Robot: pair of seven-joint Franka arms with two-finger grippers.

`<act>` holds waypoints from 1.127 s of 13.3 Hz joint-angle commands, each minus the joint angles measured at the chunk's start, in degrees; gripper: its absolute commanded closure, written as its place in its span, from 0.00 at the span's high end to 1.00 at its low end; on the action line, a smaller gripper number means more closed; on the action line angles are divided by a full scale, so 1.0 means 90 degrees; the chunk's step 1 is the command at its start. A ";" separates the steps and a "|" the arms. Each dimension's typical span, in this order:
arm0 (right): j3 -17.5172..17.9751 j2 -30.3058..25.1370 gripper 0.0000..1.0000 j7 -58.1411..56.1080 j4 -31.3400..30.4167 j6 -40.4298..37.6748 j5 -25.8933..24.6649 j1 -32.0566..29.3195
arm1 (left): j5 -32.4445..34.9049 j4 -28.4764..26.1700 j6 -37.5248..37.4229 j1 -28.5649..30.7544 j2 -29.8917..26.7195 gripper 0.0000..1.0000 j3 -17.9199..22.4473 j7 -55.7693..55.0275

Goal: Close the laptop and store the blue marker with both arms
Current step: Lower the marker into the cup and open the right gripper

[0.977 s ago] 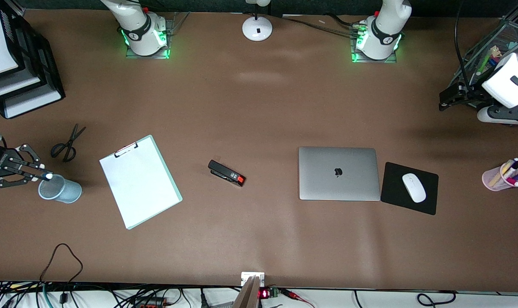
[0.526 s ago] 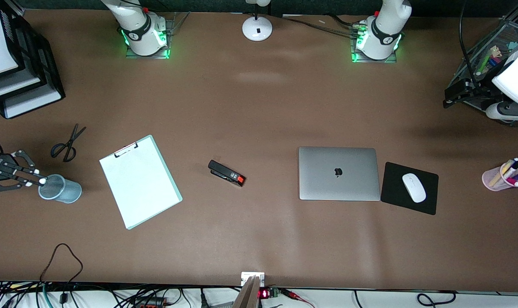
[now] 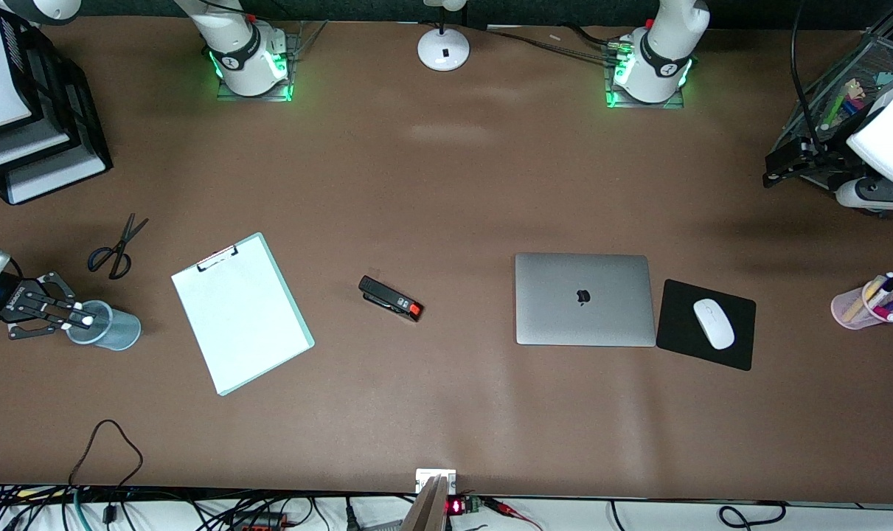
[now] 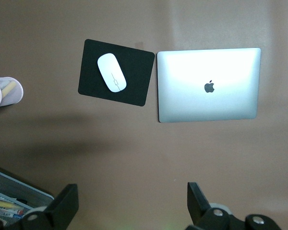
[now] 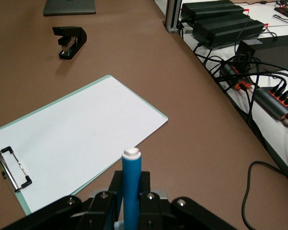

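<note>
The silver-grey laptop point(image 3: 584, 299) point(image 4: 209, 84) lies closed and flat on the table, its logo facing up. My right gripper point(image 3: 77, 318) point(image 5: 131, 203) is shut on the blue marker point(image 5: 131, 184), which stands out between the fingers with its white end point(image 3: 87, 321) foremost. It hangs over the mouth of a blue-grey mesh cup point(image 3: 114, 330) at the right arm's end of the table. My left gripper point(image 3: 774, 168) point(image 4: 132, 206) is open and empty above the table at the left arm's end, beside a wire rack.
A clipboard point(image 3: 241, 313) and black stapler point(image 3: 391, 298) lie between the cup and the laptop, with scissors near the cup. A white mouse point(image 3: 713, 323) sits on a black pad point(image 3: 682, 346). A pink pen cup point(image 3: 863, 306), wire rack point(image 3: 859, 81) and paper trays point(image 3: 33, 140) line the ends.
My right gripper has shifted with the marker, settling closer over the cup's mouth. My left gripper drew back toward the wire rack, then held still.
</note>
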 commanded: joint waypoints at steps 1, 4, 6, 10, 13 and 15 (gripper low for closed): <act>0.0086 0.0213 0.08 -0.0463 0.0185 -0.0152 0.0496 -0.0172 | -0.0166 0.0209 -0.0135 0.0028 0.0087 1.00 0.0020 0.0077; 0.0076 0.0242 0.08 -0.0756 0.0195 -0.0152 0.0507 -0.0240 | -0.0156 0.0209 -0.0135 0.0028 0.0097 1.00 0.0030 0.0077; 0.0076 0.0330 0.08 -0.0982 0.0185 -0.0201 0.0507 -0.0327 | -0.0146 0.0209 -0.0135 0.0037 0.0097 1.00 0.0030 0.0077; 0.0076 0.0506 0.09 -0.1031 0.0185 -0.0435 0.0507 -0.0455 | -0.0117 0.0209 -0.0135 0.0037 0.0107 1.00 0.0040 0.0077; 0.0076 0.0623 0.09 -0.1032 0.0194 -0.0435 0.0507 -0.0533 | -0.0107 0.0209 -0.0135 0.0037 0.0107 1.00 0.0040 0.0077; 0.0076 0.0740 0.09 -0.1041 0.0195 -0.0426 0.0497 -0.0582 | -0.0107 0.0209 -0.0125 0.0037 0.0107 1.00 0.0040 0.0077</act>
